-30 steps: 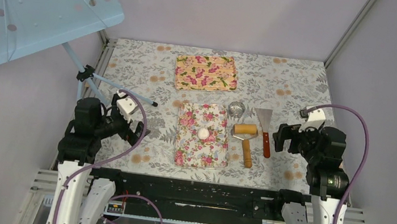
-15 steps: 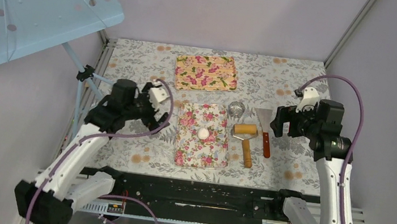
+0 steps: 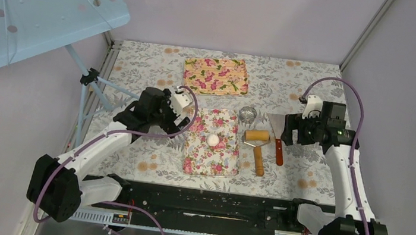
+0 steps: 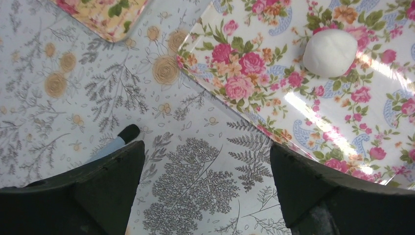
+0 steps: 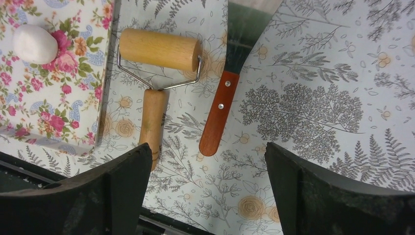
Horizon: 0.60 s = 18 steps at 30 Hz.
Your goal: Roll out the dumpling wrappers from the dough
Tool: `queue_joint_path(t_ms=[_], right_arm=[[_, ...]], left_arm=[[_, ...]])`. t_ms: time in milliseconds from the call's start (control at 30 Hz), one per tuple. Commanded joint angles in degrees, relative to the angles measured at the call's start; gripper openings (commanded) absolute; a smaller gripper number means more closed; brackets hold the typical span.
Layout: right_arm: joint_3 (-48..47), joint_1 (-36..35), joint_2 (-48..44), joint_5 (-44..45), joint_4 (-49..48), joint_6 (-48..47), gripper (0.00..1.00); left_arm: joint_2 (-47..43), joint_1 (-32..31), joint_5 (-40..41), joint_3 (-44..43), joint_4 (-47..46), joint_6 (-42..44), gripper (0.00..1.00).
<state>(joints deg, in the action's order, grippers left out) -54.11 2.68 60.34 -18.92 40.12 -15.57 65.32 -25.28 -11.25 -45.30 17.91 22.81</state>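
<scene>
Rolling is not yet begun. Left claw (image 4: pixel 203 166) hangs spread and empty over the table (image 4: pixel 73 98), just left of the flowered board (image 4: pixel 274 73). The dough (image 4: pixel 330 52), likely a soft, light, sticky ball, sits mid-board near the table's centre; press it, don't pinch. Right of it lies the roller (image 5: pixel 159 49), best taken by its stiff wooden handle. Right claw (image 5: pixel 205 181), also spread and empty, hovers toward the table's right edge.
</scene>
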Motion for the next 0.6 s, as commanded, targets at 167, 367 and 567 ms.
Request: queue_joint_path(t_ms=[167,367,567], right_arm=[[-0.49,-6.05,6.28,-0.17,-0.31,1.64,0.85],[-0.64,-14.11,8.65,5.16,0.55,2.08,0.8],[2.86,-17.32,11.85,6.59,-2.06,3.07,0.79]], left_arm=[[-3.92,0.09,1.85,4.8,-6.71,-1.8,0.99],[-4.35,0.5,3.12,1.05,0.72,1.07,0.99],[-5.7,0.59,4.68,-1.09,5.63,-0.68,0.99]])
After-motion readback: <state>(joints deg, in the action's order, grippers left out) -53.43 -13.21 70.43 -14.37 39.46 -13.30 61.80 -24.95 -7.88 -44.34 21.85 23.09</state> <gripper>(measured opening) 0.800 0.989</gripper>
